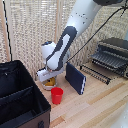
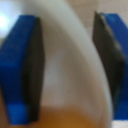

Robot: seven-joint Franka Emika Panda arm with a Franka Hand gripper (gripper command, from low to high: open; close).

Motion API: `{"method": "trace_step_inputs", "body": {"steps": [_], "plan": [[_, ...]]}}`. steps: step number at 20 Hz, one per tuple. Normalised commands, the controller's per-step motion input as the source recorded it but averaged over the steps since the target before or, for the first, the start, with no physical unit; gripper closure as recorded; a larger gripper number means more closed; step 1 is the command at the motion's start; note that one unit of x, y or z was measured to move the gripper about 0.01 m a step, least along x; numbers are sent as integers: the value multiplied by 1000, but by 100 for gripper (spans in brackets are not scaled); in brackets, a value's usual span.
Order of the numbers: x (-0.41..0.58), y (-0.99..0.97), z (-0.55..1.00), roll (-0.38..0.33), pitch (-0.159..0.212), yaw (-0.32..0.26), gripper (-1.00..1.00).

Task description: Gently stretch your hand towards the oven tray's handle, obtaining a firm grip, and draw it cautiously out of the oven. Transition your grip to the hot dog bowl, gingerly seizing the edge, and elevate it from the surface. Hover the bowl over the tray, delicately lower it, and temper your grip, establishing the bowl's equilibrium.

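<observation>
Beside one red cup (image 1: 57,95), one end effector (image 1: 48,78) closing around one hot dog bowl (image 1: 49,83) rim, one oven tray (image 1: 98,70) pulled out

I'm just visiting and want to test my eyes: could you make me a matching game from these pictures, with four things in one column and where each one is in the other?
Things:
1. hot dog bowl
2. red cup
3. oven tray
4. blue flat box

Places or states:
A. standing upright on the table between the cup and the oven
B. pulled out in front of the oven
C. under the pincer, its white rim between the blue fingers
D. on the table beside the black case

Pairs: 1-C, 2-D, 3-B, 4-A
</observation>
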Motion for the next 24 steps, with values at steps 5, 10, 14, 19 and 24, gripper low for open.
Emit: {"method": "trace_step_inputs", "body": {"steps": [5,10,14,19,24], "plan": [[76,0,0,3,-55,-31,100],[245,0,87,24,-92,-147,100],[301,10,264,63,-62,-174,100],[286,76,256,76,-20,-186,100],[199,51,315,154,2,-221,100]]}}
